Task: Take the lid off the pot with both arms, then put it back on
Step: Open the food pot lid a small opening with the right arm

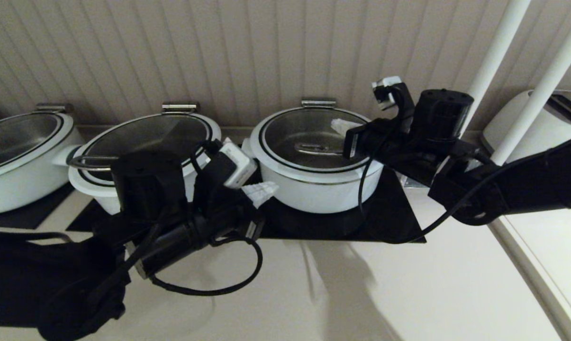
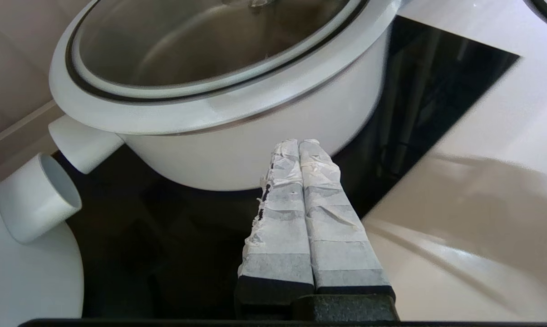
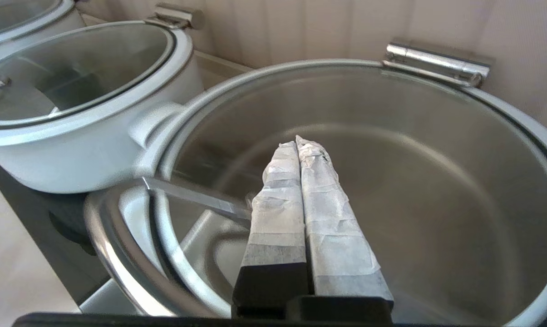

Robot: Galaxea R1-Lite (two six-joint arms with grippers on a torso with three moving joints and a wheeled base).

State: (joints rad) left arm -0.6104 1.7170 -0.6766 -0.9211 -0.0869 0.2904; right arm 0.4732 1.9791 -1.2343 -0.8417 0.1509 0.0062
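Pot (image 1: 321,182) sits on a black mat (image 1: 389,213) on the table (image 1: 408,293), third in a row of white pots along the ribbed wall (image 1: 247,52), just right of the wider middle pot (image 1: 100,189). Their stubby side handles nearly meet in the gap between them. Another wide pot (image 1: 15,161) is at far left, a white toaster (image 1: 550,118) at far right behind two white poles (image 1: 546,85).

Lid (image 1: 309,137) is seated on the pot, dark rim flush in the white collar, loop handle (image 1: 318,150) at centre and untouched. A steel hinge-like bracket (image 1: 318,103) sits at the back edge by the wall.

Left gripper (image 1: 261,192) hangs low in front of the pot on its left side, tips near the white pot wall (image 2: 237,159) but not touching, above the mat. Jaws pressed together, nothing between them; taped fingers (image 2: 318,181) lie flat against each other.

Right gripper (image 1: 342,127) is over the right part of the lid, pointing in toward the centre, above the glass. Whether it touches the glass, can't tell. Jaws also closed on nothing, taped fingers (image 3: 318,190) side by side. The right wrist view looks through the glass into the steel interior (image 3: 414,181).
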